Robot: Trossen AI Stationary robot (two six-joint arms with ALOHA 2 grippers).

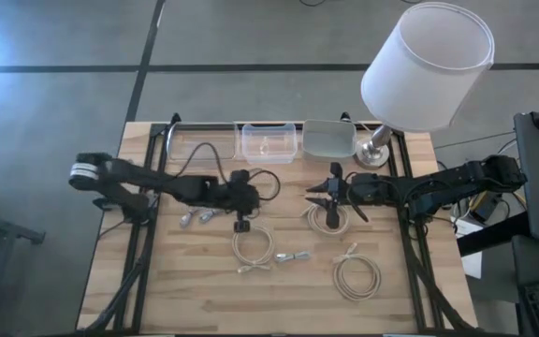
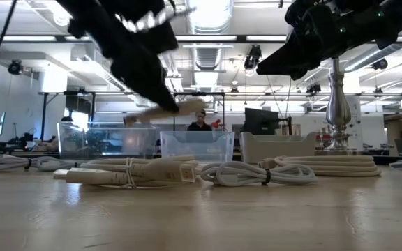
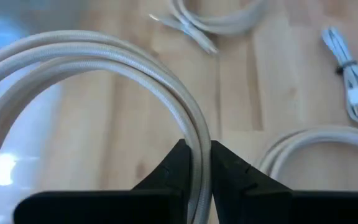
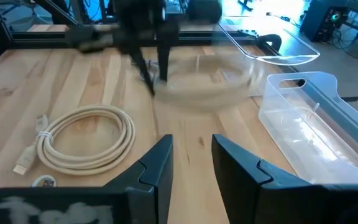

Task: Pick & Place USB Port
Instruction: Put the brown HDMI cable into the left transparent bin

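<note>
- Gripping a coiled cable [image 3: 166,93], left gripper [image 3: 196,158] has jaws shut on it, above tabletop [image 1: 204,290] centre.
- Right gripper [image 4: 191,155]: jaws apart, empty, nr clear bin [image 4: 316,124].

We see three bins [image 1: 269,141] in a row along the tabletop's [image 1: 185,290] back edge — a lamp [image 1: 417,75] at their right; coiled cables [image 1: 356,277] lie spread before them.
</note>
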